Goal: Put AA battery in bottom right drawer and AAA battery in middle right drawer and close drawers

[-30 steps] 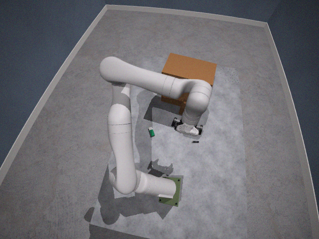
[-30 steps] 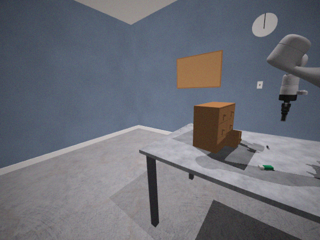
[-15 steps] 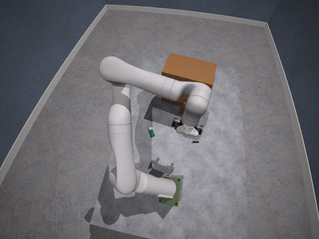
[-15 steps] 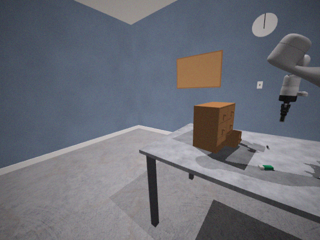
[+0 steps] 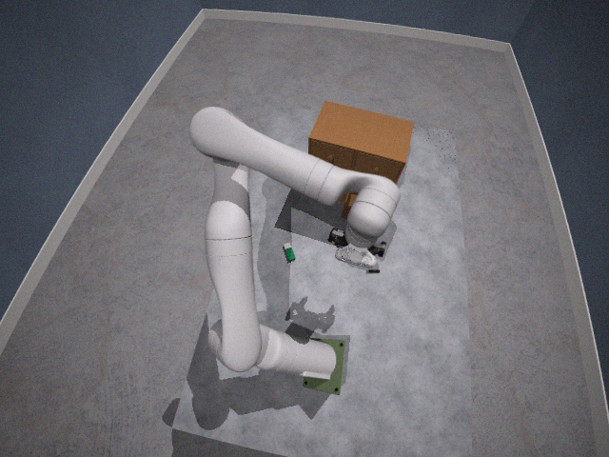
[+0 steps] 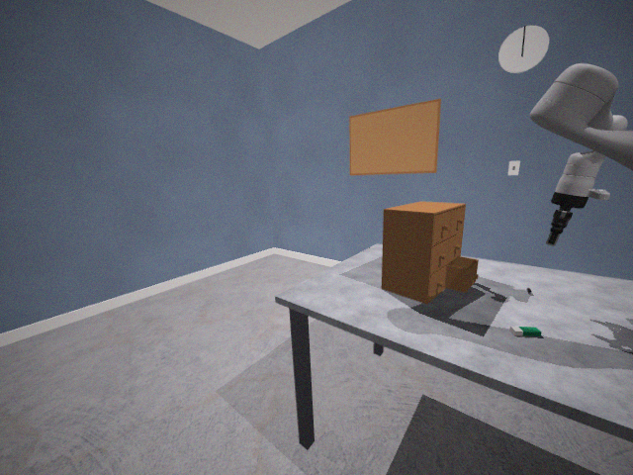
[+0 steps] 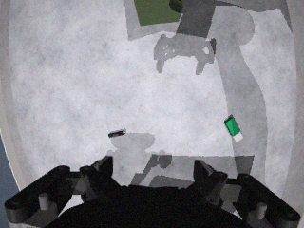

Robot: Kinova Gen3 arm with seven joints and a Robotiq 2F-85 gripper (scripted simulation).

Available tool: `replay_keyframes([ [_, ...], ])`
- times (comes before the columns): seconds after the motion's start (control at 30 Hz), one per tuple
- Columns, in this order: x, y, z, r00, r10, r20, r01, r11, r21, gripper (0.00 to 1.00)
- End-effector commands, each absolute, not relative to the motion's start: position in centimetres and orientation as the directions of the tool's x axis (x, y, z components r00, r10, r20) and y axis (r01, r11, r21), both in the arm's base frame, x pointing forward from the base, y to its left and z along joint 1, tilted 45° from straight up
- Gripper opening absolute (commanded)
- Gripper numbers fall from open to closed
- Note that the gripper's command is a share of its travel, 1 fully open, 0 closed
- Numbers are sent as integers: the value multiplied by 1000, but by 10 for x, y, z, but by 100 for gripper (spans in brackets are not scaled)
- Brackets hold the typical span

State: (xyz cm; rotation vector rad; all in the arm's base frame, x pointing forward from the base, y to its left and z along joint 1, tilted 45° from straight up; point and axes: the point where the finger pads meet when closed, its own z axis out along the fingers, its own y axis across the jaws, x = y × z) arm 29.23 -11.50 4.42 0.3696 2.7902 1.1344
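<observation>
The brown chest (image 5: 361, 140) stands at the back of the table; it also shows in the exterior view (image 6: 421, 247). One bottom-row drawer (image 6: 461, 273) stands pulled out part way; in the overhead view it (image 5: 348, 202) is mostly hidden under my arm. A small dark battery (image 5: 372, 270) lies on the table in front of the chest, also in the exterior view (image 6: 529, 292) and the wrist view (image 7: 117, 132). My gripper (image 6: 557, 233) (image 7: 153, 167) hangs high above the table, open and empty, almost over that battery. I see no other battery.
A green and white block (image 5: 288, 252) (image 6: 526, 331) (image 7: 234, 128) lies to the left of the gripper, apart from the battery. My green base plate (image 5: 326, 368) sits near the table's front. The arm's forearm reaches over the chest's front.
</observation>
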Motion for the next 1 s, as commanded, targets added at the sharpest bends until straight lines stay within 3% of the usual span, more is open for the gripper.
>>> replay_keyframes([
  [0.0, 292, -112, 42, -957, 290, -20, 193, 687, 701, 100],
  [0.97, 324, -90, 11, -829, 496, -258, 193, 687, 701, 100],
])
